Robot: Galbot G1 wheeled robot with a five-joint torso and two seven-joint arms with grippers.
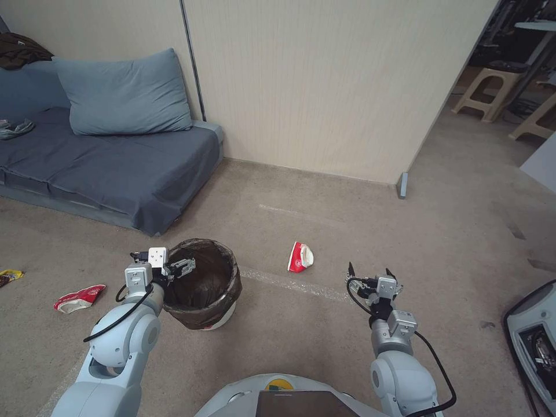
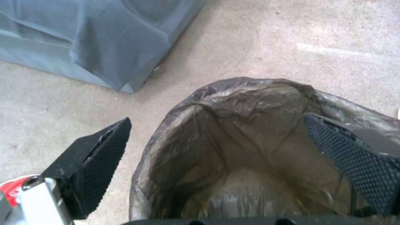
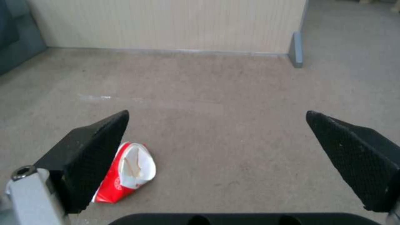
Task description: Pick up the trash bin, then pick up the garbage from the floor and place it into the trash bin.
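Observation:
The trash bin, a white bucket lined with a dark bag, stands on the carpet at front left. My left gripper is open at its near-left rim; in the left wrist view one finger is outside the bin and the other is over its inside. Garbage lies around: a crushed red-and-white cup right of the bin, another crushed cup on the left, and a yellow wrapper at the far left. My right gripper hangs open and empty, with the cup on the floor ahead and to its left.
A grey sofa with a pillow stands at back left, close behind the bin. A panel wall ends at a grey foot. Plastic stools stand at back right. A grey machine sits at the right edge.

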